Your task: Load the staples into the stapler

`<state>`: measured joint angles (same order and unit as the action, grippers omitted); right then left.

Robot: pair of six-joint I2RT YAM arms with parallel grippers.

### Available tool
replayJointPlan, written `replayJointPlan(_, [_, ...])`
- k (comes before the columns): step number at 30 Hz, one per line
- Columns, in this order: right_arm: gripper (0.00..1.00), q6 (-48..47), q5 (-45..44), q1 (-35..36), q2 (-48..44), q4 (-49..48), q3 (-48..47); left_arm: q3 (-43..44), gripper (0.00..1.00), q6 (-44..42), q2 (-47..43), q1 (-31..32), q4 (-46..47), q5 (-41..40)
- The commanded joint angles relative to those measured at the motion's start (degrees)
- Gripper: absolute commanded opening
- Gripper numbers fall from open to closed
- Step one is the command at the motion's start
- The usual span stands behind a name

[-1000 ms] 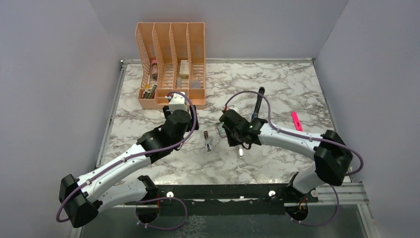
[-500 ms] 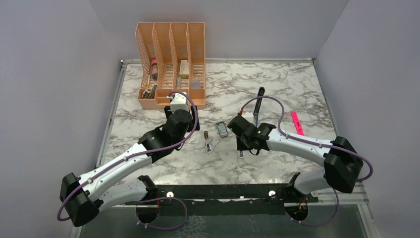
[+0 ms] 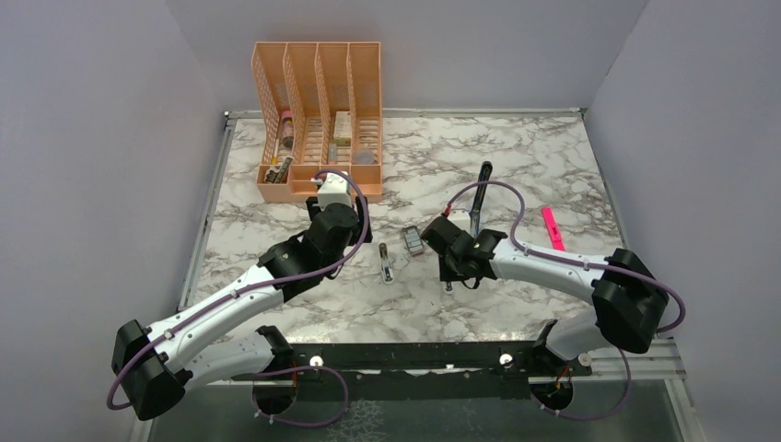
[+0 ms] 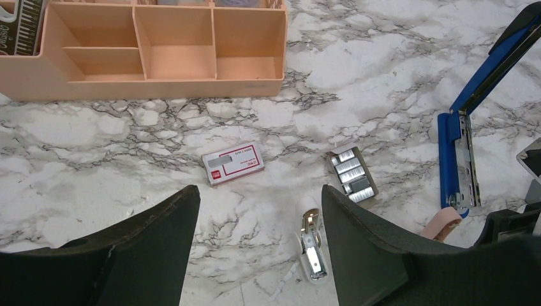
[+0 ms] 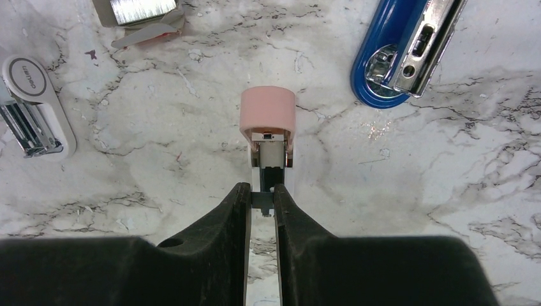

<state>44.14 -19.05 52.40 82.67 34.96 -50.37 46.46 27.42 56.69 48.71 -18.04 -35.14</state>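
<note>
The organizer stands at the far left of the surface, clear of the work. The left gripper hovers in front of it with its jaws spread wide and nothing between them, probably standing by for its part of the job.

Under it the staples box lies flat, label up. It is apart from its tray, which sits open with silver strips exposed, likely so that one can be picked out. A small white stapler lies near the tray, on its near side.

To the right, the right gripper is low over the surface, its fingertips closed at an open pink-and-white stapler. I cannot tell what they are pinching.

The blue stapler lies just right of it, hinged open with its metal channel facing up, which suits laying a strip in. Whether the channel already holds staples is unclear. A highlighter lies well off to the right.
</note>
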Motion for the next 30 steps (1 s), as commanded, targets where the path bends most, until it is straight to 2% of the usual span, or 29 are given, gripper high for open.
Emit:
replayJointPlan(1, [0.23, 1.1, -2.4, -0.3, 1.6, -0.9, 0.7, 0.4, 0.71, 0.5, 0.2, -0.3, 1.3, 0.9])
replayJointPlan(30, [0.23, -1.1, -0.3, -1.5, 1.5, -4.0, 2.4, 0.6, 0.71, 0.5, 0.4, -0.3, 1.3, 1.0])
